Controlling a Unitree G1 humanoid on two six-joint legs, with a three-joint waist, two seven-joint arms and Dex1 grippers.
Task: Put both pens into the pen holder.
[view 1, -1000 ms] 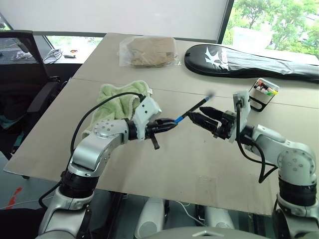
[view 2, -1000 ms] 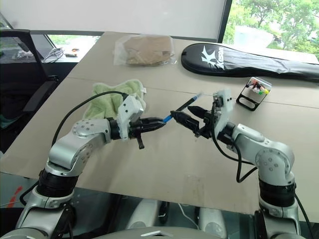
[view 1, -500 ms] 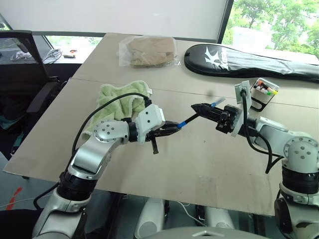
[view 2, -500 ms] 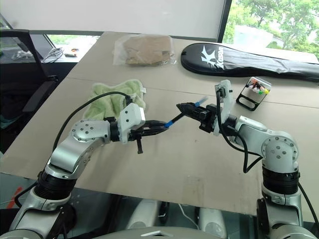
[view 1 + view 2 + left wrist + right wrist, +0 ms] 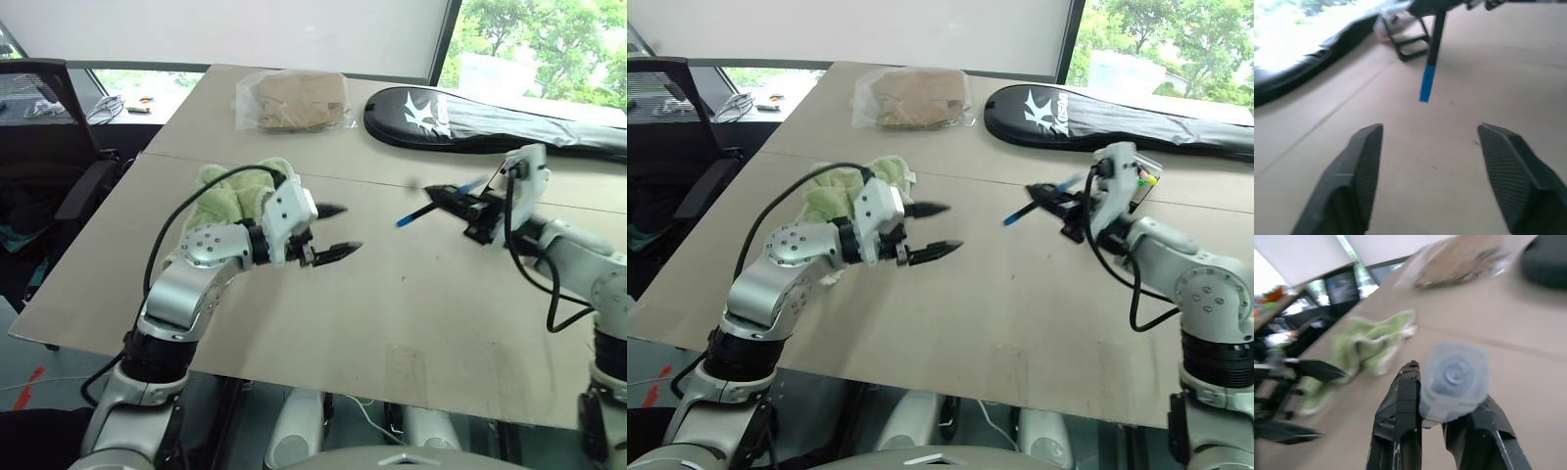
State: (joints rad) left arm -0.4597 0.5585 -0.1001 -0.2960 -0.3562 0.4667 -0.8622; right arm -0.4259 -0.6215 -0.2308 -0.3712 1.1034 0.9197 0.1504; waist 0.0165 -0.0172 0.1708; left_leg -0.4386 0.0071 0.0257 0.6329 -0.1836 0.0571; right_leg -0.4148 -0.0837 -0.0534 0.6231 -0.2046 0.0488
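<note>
Your right gripper (image 5: 1050, 198) is clamped on the blue-tipped pen (image 5: 423, 208), a slim black rod carried above the table (image 5: 411, 323) with its blue end (image 5: 1426, 84) pointing toward your left gripper (image 5: 333, 231). That gripper's tapered black fingers (image 5: 1359, 169) stand wide apart, holding nothing. The pen holder (image 5: 1138, 181) sits largely hidden behind your right wrist, leaving a whitish rim and coloured bits visible. The pen's rear end blurs into a pale disc in the right wrist view. A rumpled green towel (image 5: 227, 191) lies partly behind your left arm.
</note>
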